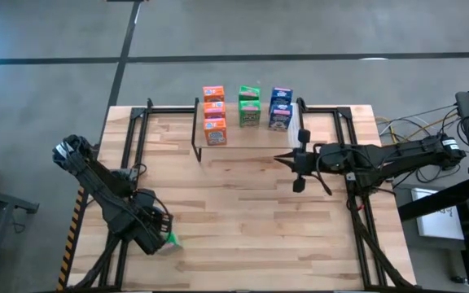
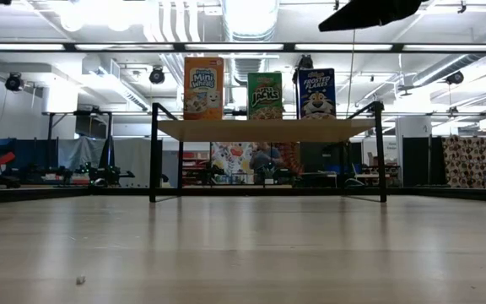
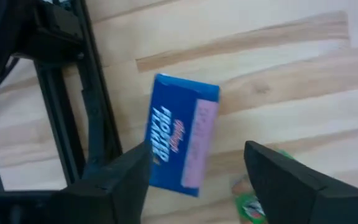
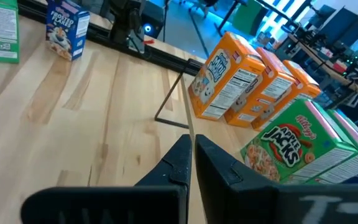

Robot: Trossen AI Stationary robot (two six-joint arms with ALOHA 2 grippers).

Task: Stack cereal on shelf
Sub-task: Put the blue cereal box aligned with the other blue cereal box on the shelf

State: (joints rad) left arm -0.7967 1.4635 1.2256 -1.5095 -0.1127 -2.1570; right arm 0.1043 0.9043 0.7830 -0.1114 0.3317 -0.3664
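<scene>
Cardboard, thin and printed, is what these cereal boxes are made of, so I judge them light, fairly stiff, a little slick, and easy to dent.

High view: 3 orange boxes [image 1: 214,114], 2 green boxes [image 1: 249,106] and 2 blue boxes [image 1: 280,109] stand in 3 rows on the shelf [image 1: 251,138] at the table's far edge. The left gripper [image 1: 163,232] is at the near-left corner of the table [image 1: 251,220], with a green box [image 1: 171,240] just showing at its tip. The right gripper [image 1: 293,160] hovers near the shelf's right end.

Low view: 1 orange, 1 green and 1 blue front face the camera on the plank; only the right gripper's fingers show.

Left wrist view: the left gripper's fingers [image 3: 278,180] stand spread wide, holding nothing. A blue box [image 3: 182,138] stands upright on the table ahead of them. It should be taken across its 2 narrow sides, gently.

Right wrist view: the right gripper [image 4: 188,158] is clenched tight on nothing, beside the shelved orange and green boxes.
</scene>
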